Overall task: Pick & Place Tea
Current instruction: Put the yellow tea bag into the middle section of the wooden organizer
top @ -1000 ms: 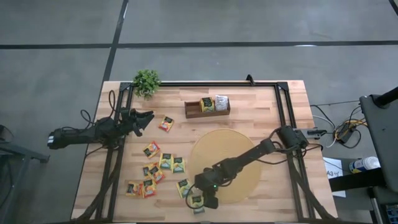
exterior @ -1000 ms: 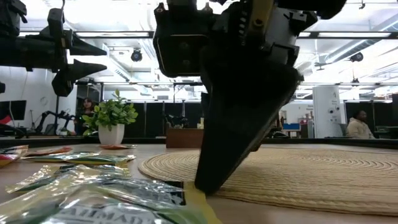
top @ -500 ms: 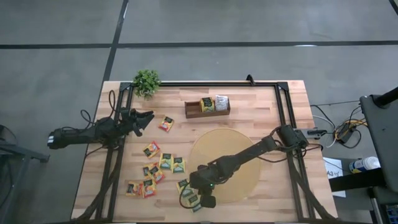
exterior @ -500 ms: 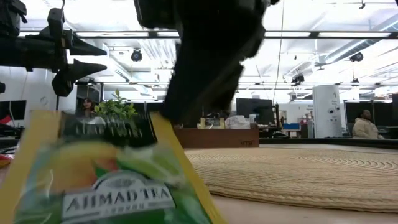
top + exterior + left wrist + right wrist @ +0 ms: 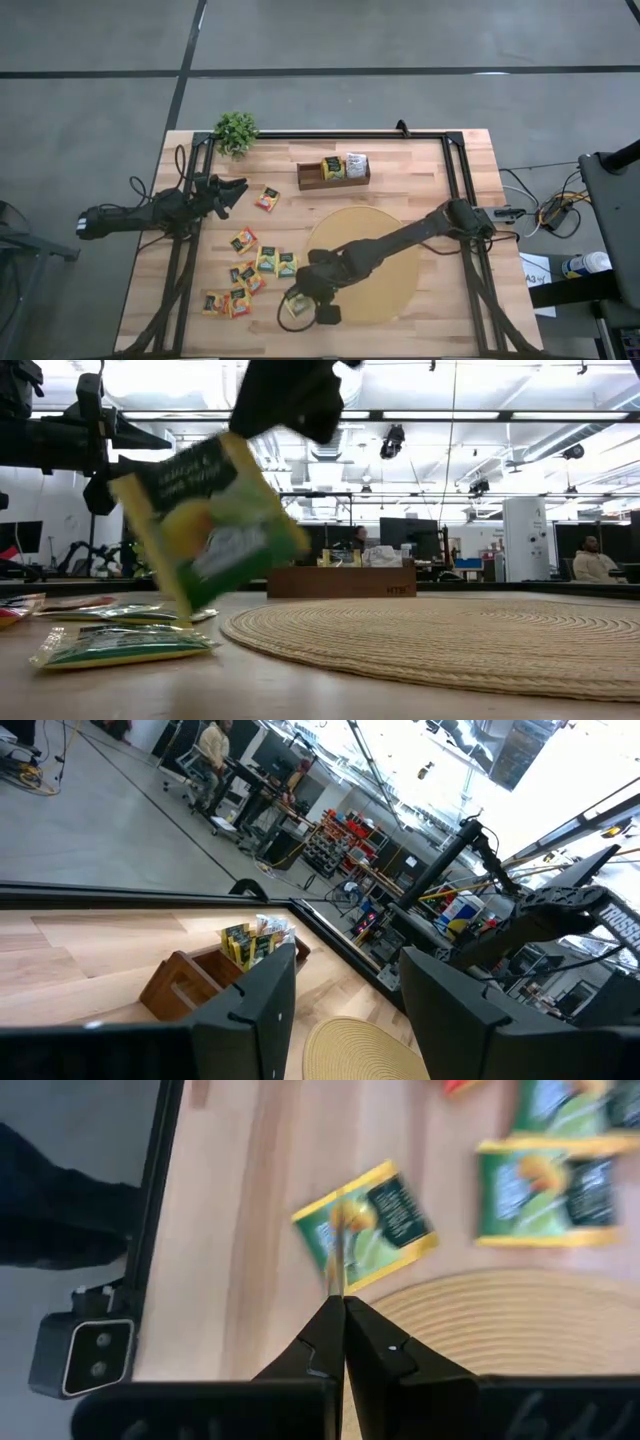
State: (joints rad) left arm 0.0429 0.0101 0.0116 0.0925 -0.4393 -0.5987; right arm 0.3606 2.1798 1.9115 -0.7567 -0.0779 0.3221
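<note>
The right gripper (image 5: pixel 342 1312) is pinching one yellow-green paper tea sachet (image 5: pixel 208 520) by its edge, hanging clear of the wooden table (image 5: pixel 420 160) beside the round woven tan mat (image 5: pixel 385 290); about a dozen loose sachets (image 5: pixel 262 262) are lying farther left, waiting; the left gripper (image 5: pixel 232 193) is hovering open and empty near them; at the far edge, the brown wooden tray (image 5: pixel 333 172) is holding only a few; most of the job looks undone.

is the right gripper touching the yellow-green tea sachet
Touching. In the right wrist view the right gripper is pinched shut on the edge of the yellow-green sachet; the low view shows it hanging clear of the table.
</note>
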